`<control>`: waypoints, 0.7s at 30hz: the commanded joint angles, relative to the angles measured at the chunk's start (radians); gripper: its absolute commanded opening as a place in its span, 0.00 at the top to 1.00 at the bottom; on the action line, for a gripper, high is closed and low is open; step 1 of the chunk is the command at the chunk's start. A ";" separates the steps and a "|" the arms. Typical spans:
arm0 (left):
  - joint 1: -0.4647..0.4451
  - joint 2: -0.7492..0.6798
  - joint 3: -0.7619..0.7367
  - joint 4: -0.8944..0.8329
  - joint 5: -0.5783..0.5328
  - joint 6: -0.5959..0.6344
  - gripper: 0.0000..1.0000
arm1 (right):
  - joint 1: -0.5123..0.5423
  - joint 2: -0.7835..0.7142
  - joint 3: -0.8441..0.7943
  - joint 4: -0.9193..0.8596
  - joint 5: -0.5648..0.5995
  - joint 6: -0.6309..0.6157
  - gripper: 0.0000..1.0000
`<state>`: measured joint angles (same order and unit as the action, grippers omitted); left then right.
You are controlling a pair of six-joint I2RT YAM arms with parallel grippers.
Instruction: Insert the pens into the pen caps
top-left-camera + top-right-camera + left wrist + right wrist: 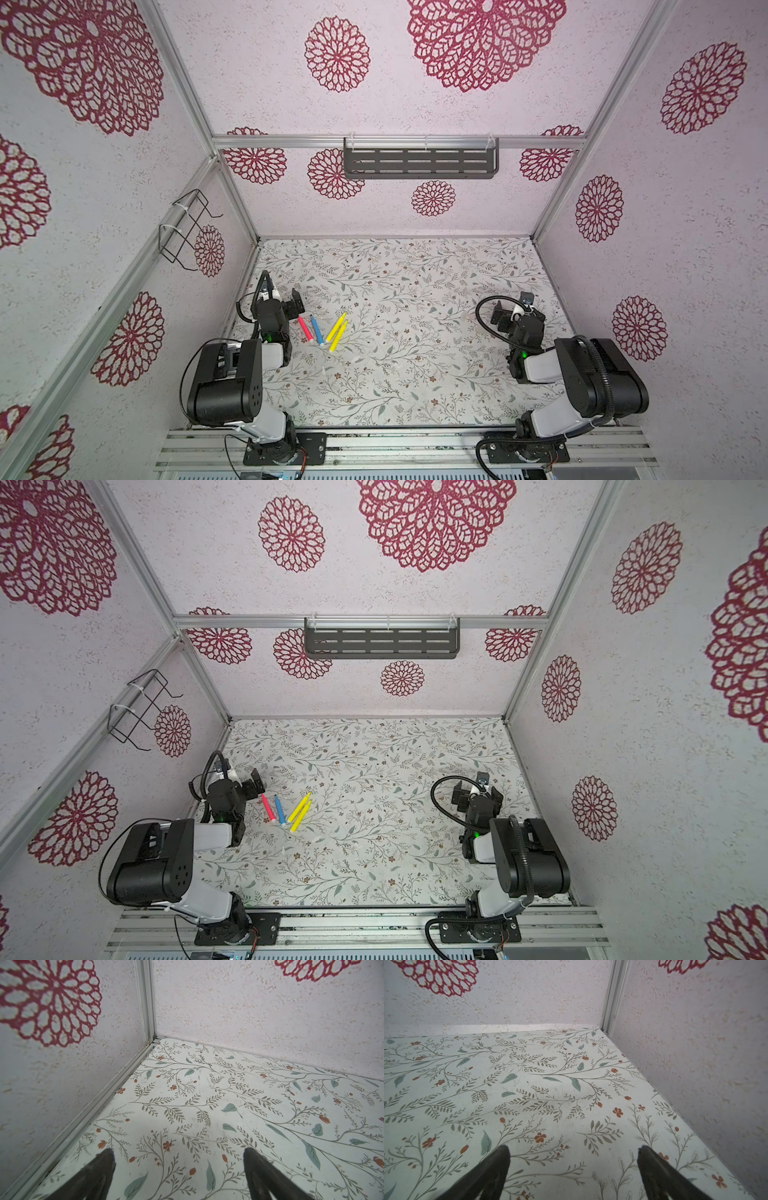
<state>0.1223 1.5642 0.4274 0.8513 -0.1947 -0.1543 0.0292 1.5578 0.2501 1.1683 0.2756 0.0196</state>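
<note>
Progress zero: pink pen [304, 328], blue pen [317, 330] and yellow pens [336, 327] lie uncapped on the table [415, 311] near your left gripper [178, 1155]. Caps [324, 370] show faintly nearby. Left gripper and right gripper [574, 1153] both gape empty. All four pens need capping.

Rosette-papered walls [257, 104] enclose a leaf-print tabletop [415, 332]; a dark slotted shelf [419, 164], seemingly metal, hangs behind.
</note>
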 commanded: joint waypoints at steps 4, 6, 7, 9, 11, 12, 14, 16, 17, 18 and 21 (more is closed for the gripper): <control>-0.008 -0.148 0.079 -0.247 -0.188 -0.064 0.01 | 0.051 -0.165 -0.037 0.002 -0.017 -0.051 0.01; -0.024 -0.215 0.156 -0.432 -0.215 -0.081 0.01 | 0.076 -0.261 -0.032 -0.077 -0.015 -0.079 0.01; -0.027 -0.240 0.191 -0.515 -0.238 -0.096 0.01 | 0.083 -0.303 -0.025 -0.115 -0.013 -0.084 0.01; -0.029 -0.300 0.285 -0.722 -0.277 -0.164 0.01 | 0.089 -0.400 0.015 -0.197 0.035 0.002 0.01; -0.030 -0.346 0.377 -0.908 -0.303 -0.223 0.01 | 0.089 -0.491 0.089 -0.350 0.086 0.121 0.01; -0.027 -0.366 0.405 -0.979 -0.369 -0.273 0.01 | 0.087 -0.524 0.121 -0.431 0.138 0.182 0.01; -0.012 -0.388 0.439 -1.115 -0.529 -0.493 0.01 | 0.082 -0.591 0.199 -0.749 0.306 0.426 0.01; 0.054 -0.402 0.498 -1.250 -0.351 -0.533 0.01 | 0.046 -0.643 0.239 -0.869 0.224 0.438 0.01; 0.082 -0.407 0.516 -1.273 -0.214 -0.508 0.00 | 0.043 -0.660 0.257 -0.921 0.198 0.441 0.01; 0.090 -0.408 0.537 -1.307 -0.127 -0.496 0.04 | 0.043 -0.675 0.281 -0.988 0.197 0.501 0.01; 0.035 -0.404 0.595 -1.448 -0.100 -0.485 0.06 | 0.041 -0.699 0.312 -1.072 0.079 0.582 0.01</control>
<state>0.2020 1.1549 0.9798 -0.3473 -0.3996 -0.5838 0.0704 0.8722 0.5293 0.3237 0.4240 0.4500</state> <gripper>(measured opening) 0.943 0.989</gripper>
